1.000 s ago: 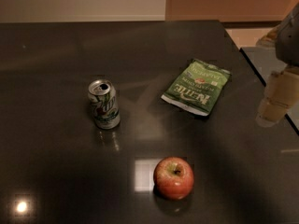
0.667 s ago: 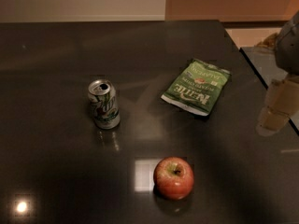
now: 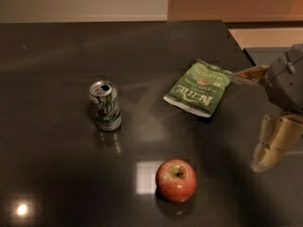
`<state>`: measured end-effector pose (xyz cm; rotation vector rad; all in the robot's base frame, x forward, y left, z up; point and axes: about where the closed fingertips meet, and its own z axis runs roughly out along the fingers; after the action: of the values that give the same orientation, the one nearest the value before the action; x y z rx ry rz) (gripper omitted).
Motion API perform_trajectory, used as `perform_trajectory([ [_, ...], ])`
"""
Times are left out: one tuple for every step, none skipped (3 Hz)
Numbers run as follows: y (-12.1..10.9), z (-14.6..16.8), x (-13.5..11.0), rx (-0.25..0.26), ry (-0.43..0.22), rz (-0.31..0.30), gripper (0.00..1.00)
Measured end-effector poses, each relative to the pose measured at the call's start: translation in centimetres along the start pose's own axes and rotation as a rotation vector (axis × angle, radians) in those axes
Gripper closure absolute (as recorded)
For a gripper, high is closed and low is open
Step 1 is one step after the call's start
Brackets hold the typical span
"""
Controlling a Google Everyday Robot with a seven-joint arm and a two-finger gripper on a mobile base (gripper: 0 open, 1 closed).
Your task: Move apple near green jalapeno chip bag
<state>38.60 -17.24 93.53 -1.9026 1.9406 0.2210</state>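
The apple (image 3: 176, 179) is red with yellowish patches and a dark stem dimple. It sits upright on the dark table near the front, right of centre. The green jalapeno chip bag (image 3: 198, 87) lies flat farther back and to the right, well apart from the apple. My gripper (image 3: 268, 156) hangs at the right edge of the view, above the table's right side. It is to the right of the apple and nearer than the bag, touching neither and holding nothing.
A green-and-white soda can (image 3: 105, 105) stands upright left of centre, with its top opened. The dark table (image 3: 57, 60) ends at a right edge (image 3: 236, 39) behind the bag. A bright light reflection (image 3: 147, 177) lies on the table just left of the apple.
My gripper has moved down the view, toward the near side, along the table's right edge. The apple, bag and can have not moved.
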Motion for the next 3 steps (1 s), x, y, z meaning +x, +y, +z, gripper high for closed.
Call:
perform_trajectory([
  [2.4,2.2,-1.1,-0.05,-0.084,-0.055,0.0],
  [4.4,4.1,-2.2,-0.098,-0.135,-0.086,0.0],
  [6.0,6.0,-3.6,-0.138,-0.177,-0.107,0.0],
])
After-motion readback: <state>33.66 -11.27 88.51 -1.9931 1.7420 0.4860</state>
